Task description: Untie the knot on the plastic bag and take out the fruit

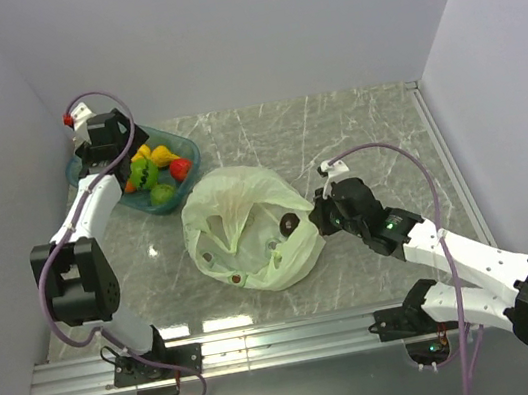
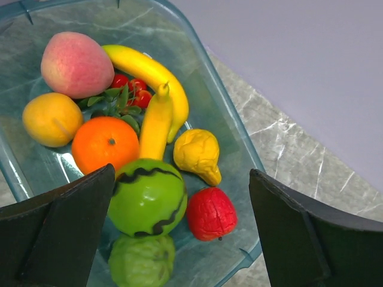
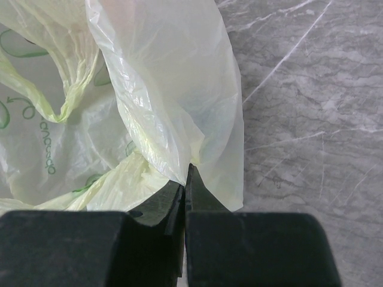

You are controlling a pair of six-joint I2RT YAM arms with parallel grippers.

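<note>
The pale green plastic bag (image 1: 248, 222) lies slack and open at the table's middle, with small dark round spots. No tied knot shows; its handle loops hang loose. My right gripper (image 1: 316, 217) is shut on the bag's right edge, and the film (image 3: 173, 107) is pinched between its fingertips (image 3: 187, 174). My left gripper (image 1: 129, 164) is open and empty above the tray. Between its fingers (image 2: 72, 227) I see a striped green melon (image 2: 146, 194) and a red fruit (image 2: 210, 213). Whether fruit is left inside the bag is hidden.
A blue-green clear tray (image 1: 185, 152) at the back left holds several fruits: a peach (image 2: 75, 64), bananas (image 2: 157, 113), an orange (image 2: 105, 143), a yellow pear (image 2: 196, 152). Grey walls close in the left, back and right. The grey marble table (image 1: 374, 128) is bare to the right.
</note>
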